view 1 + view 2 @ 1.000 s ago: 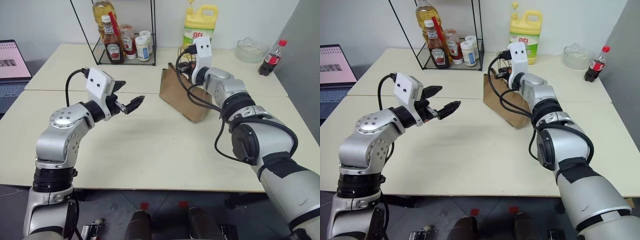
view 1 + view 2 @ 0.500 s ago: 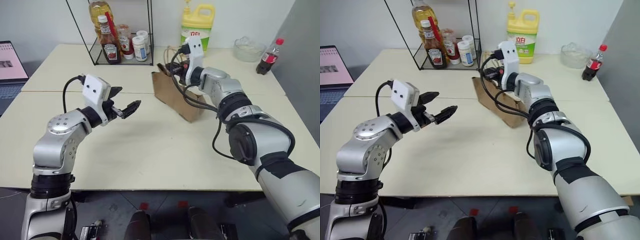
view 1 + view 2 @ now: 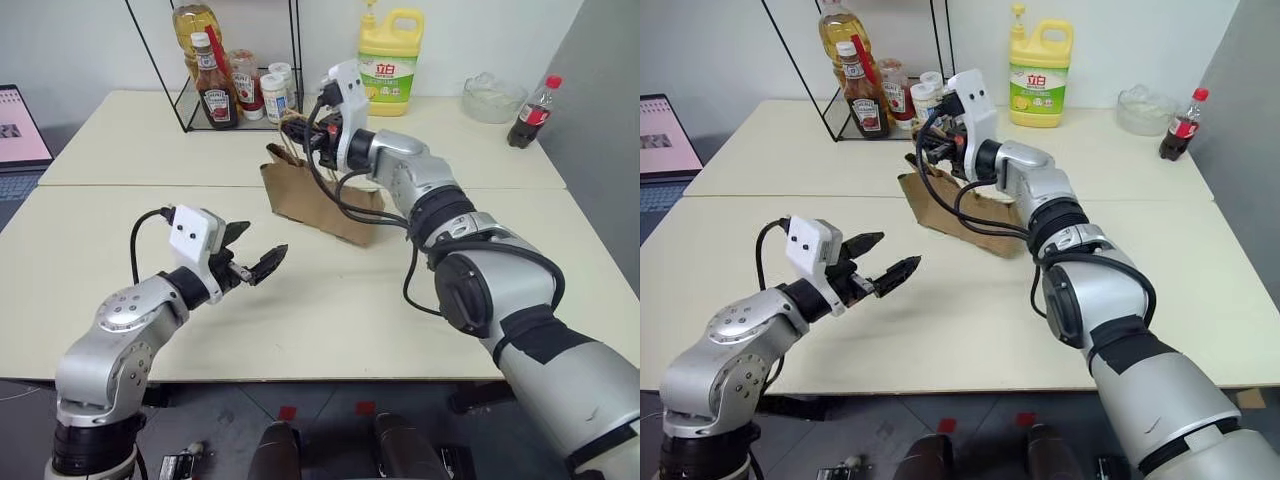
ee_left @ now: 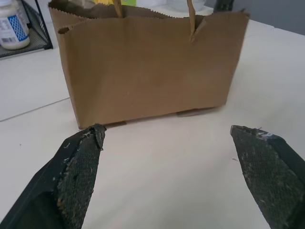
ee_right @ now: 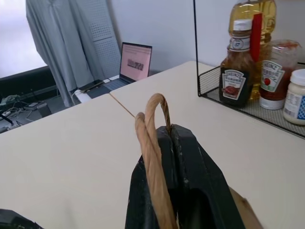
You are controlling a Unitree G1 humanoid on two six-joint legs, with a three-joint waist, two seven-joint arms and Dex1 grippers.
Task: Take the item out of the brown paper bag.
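Brown paper bag (image 3: 318, 195) now dragged leftward across the bench (image 3: 330, 300) from its earlier spot near the yellow jug (image 3: 387, 48), tipped, hanging by its cord handles (image 5: 153, 143) from the right tool (image 3: 310, 135), clamped shut on the loops. Left tool (image 3: 255, 258) pulled back and lower than a second ago, spread wide, empty, aimed at the bag's side, well apart. Probably repositioning for access. Item not visible; bag interior hidden, contents impossible to tell. Wire rack (image 3: 235, 70) behind holding sauce bottles (image 3: 208, 80).
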